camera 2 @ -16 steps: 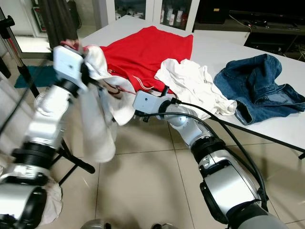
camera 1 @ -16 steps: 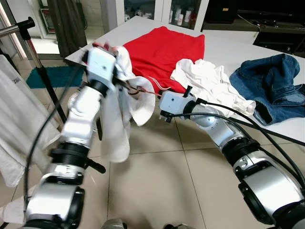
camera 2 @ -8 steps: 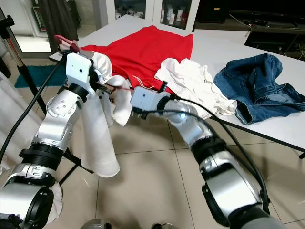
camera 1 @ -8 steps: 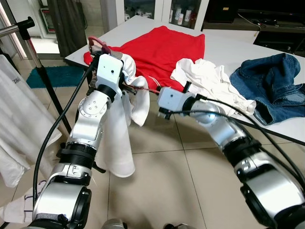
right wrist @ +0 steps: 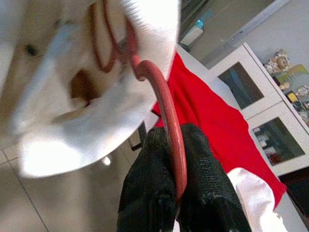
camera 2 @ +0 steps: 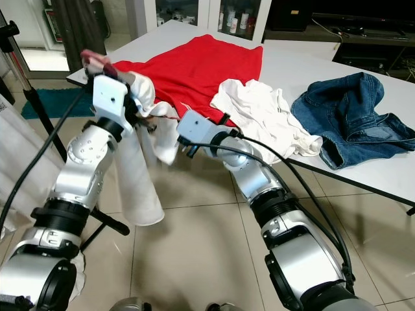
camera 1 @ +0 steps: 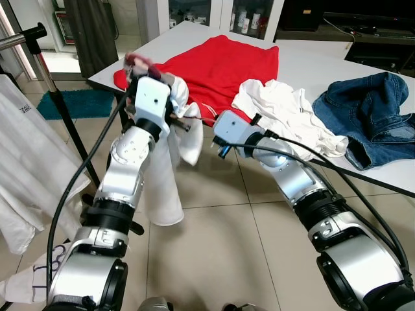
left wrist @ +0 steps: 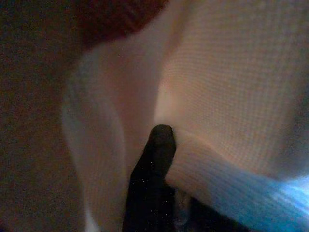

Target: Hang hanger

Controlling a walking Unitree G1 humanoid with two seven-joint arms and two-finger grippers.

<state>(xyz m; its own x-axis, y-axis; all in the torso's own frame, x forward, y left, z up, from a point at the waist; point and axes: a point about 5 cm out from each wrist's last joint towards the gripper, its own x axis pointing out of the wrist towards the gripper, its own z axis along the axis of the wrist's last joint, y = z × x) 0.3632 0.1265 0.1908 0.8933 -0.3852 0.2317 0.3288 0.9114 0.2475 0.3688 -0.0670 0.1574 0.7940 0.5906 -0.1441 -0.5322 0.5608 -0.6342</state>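
Observation:
A white knit garment (camera 1: 162, 184) hangs from my left gripper (camera 1: 176, 120), which is raised beside the table corner and shut on the fabric; one black finger (left wrist: 154, 159) presses into the knit. A red hanger (right wrist: 166, 104) sits inside the garment, and reddish cloth shows above my left wrist. My right gripper (right wrist: 175, 193) reaches in from the right, close to the left one, and is shut on the hanger's curved hook. The rest of the hanger is hidden in the cloth.
A clothes rack pole (camera 1: 47, 76) stands at the left with a white shirt (camera 1: 26, 175) on it. The white table (camera 1: 324, 61) behind holds a red garment (camera 1: 227, 61), a crumpled white garment (camera 1: 285, 110) and jeans (camera 1: 369, 116). Tiled floor lies below.
My left arm has barely moved and still holds the white garment beside the table corner. The right gripper has risen and drawn nearer to the left one, still on the hook.

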